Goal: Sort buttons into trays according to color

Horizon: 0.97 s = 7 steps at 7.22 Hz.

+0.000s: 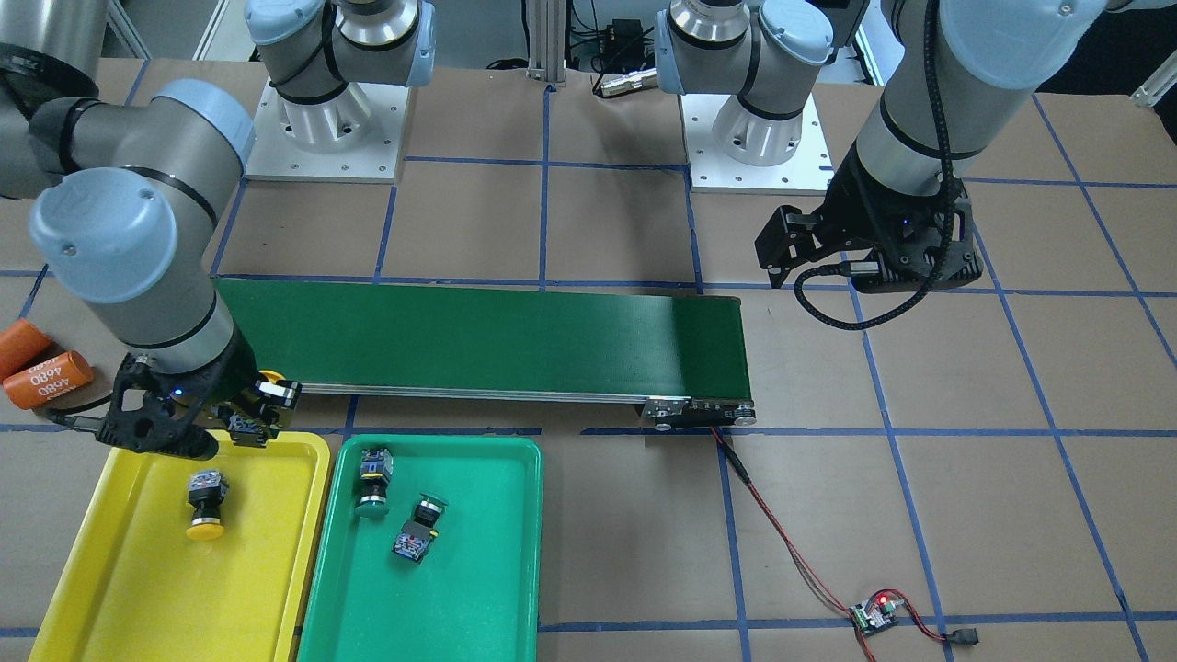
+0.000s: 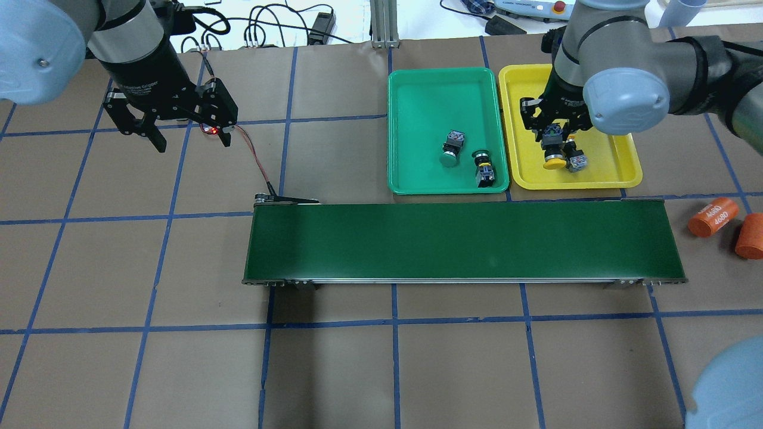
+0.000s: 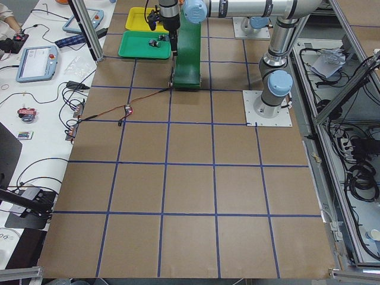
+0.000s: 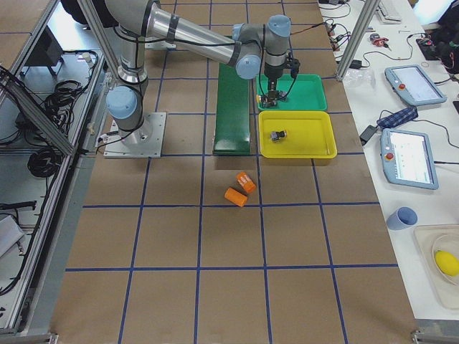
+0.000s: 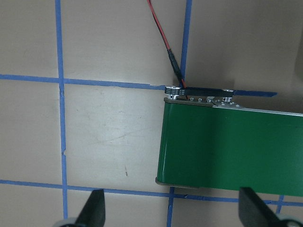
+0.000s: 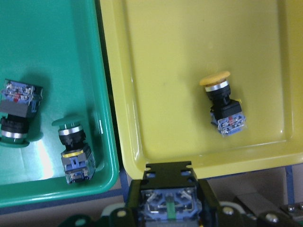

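My right gripper [image 1: 250,414] hangs over the conveyor-side end of the yellow tray [image 1: 138,588], shut on a yellow-capped button [image 1: 269,377]. In the right wrist view that button's [image 6: 170,204] terminal block shows between the black fingers. A second yellow button [image 1: 206,504] lies on its side in the yellow tray [image 2: 608,161]. Two green buttons [image 1: 373,478] [image 1: 418,526] lie in the green tray [image 1: 441,598]. Far off at the other end of the belt, my left gripper [image 2: 192,142] is open and holds nothing, its fingers [image 5: 94,208] spread wide.
A long dark-green conveyor belt [image 2: 465,241] runs across the table on the robot's side of the trays. Two orange cylinders [image 1: 46,379], one marked 4680, lie beside the belt's end near the yellow tray. A red wire leads from the belt to a small circuit board [image 1: 874,614].
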Each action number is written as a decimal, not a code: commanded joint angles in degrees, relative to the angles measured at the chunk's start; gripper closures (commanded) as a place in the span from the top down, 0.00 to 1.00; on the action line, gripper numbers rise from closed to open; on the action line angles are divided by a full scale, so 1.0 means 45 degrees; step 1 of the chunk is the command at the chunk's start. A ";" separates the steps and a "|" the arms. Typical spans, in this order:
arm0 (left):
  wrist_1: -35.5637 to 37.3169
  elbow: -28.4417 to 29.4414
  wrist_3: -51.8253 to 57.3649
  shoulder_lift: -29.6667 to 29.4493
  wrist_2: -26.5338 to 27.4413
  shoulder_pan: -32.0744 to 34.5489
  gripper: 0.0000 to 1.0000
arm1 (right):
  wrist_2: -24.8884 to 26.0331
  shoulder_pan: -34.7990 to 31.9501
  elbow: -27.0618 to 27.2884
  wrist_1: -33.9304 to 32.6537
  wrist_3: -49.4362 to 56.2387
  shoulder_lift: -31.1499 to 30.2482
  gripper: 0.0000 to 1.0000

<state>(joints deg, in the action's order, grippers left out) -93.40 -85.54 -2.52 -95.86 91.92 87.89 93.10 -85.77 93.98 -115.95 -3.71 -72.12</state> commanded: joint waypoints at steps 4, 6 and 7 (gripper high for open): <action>0.0422 0.0044 0.0013 0.0034 0.0003 -0.0019 1.00 | -0.0530 0.0291 -0.0200 -0.2123 0.1390 0.1163 0.21; 0.0483 0.0044 0.0013 0.0034 0.0003 -0.0020 1.00 | -0.0532 0.0291 -0.0200 -0.2665 0.1564 0.1415 0.81; 0.0502 0.0044 -0.0006 0.0034 -0.0016 -0.0020 1.00 | -0.0513 0.0330 -0.0200 -0.2805 0.1740 0.1436 0.91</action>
<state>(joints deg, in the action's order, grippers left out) -91.28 -85.34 -2.48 -95.71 91.91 87.81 90.77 -84.41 93.07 -127.27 3.21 -66.03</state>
